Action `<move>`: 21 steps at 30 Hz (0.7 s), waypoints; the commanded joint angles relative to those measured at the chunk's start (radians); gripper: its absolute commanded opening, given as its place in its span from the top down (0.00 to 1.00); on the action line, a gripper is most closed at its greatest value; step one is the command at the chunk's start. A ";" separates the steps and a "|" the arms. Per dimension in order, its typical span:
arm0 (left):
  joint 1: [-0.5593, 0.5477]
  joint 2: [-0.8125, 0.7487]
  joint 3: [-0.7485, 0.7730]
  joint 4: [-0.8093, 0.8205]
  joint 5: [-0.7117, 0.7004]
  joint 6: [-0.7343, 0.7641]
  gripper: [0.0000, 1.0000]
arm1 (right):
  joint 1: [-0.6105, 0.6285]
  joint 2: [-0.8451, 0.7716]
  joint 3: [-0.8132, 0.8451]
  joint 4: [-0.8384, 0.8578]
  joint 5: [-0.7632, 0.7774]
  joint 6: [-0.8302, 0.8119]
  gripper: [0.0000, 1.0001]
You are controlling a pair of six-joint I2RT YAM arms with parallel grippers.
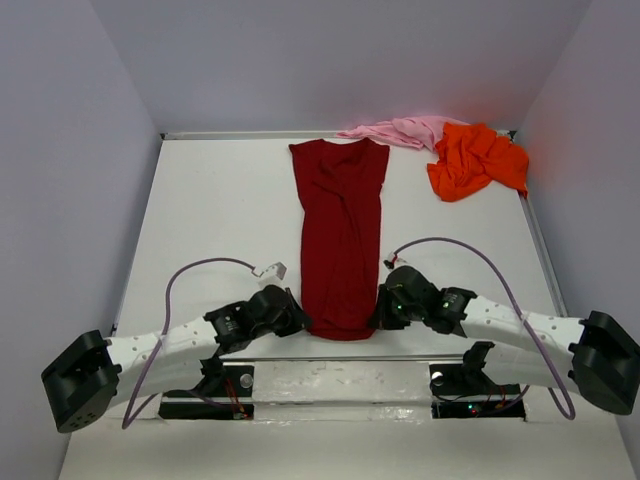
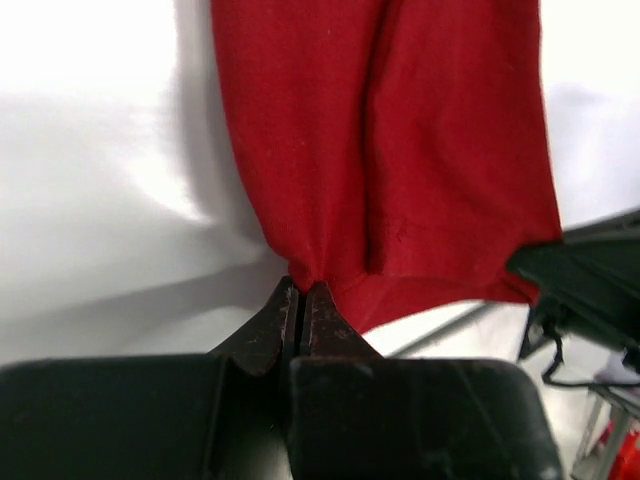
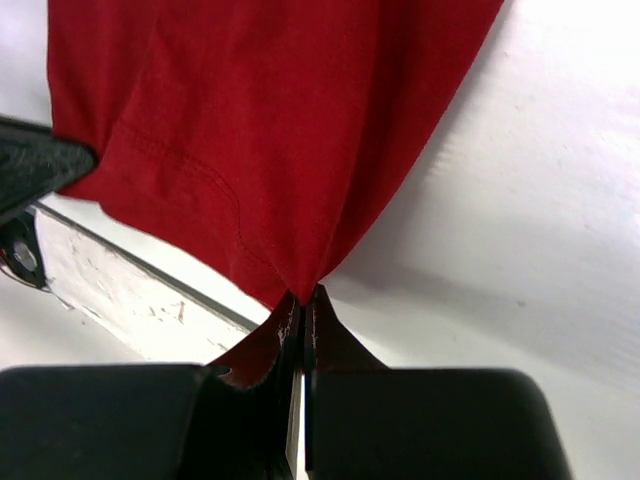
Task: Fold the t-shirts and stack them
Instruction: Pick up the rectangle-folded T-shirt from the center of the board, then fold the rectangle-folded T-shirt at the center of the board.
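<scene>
Bases of both arms sit along the bottom of the overhead view, at the near edge of the tabletop (image 1: 220, 200). Left hand (image 1: 300, 320), lower centre-left, is closed tight on the left corner of the near hem of the dark red t-shirt (image 1: 340, 240); its wrist view shows cloth pinched between the fingertips. Right hand (image 1: 383, 312), lower centre-right, is likewise clamped on the right hem corner. The garment lies flat and lengthwise as a narrow strip up the centre, neckline at the far end. Pale pink t-shirt (image 1: 398, 131) lies crumpled at upper right, touching the bunched orange t-shirt (image 1: 478, 160) just to its right.
</scene>
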 commanded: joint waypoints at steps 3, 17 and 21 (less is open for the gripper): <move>-0.163 0.020 0.079 0.029 -0.114 -0.132 1.00 | 0.011 -0.070 0.022 -0.134 0.050 0.016 1.00; -0.186 0.025 0.375 -0.202 -0.576 0.112 1.00 | 0.011 -0.004 0.309 -0.225 0.453 -0.123 1.00; -0.166 0.045 0.413 -0.208 -0.627 0.162 1.00 | 0.011 0.063 0.352 -0.202 0.544 -0.120 1.00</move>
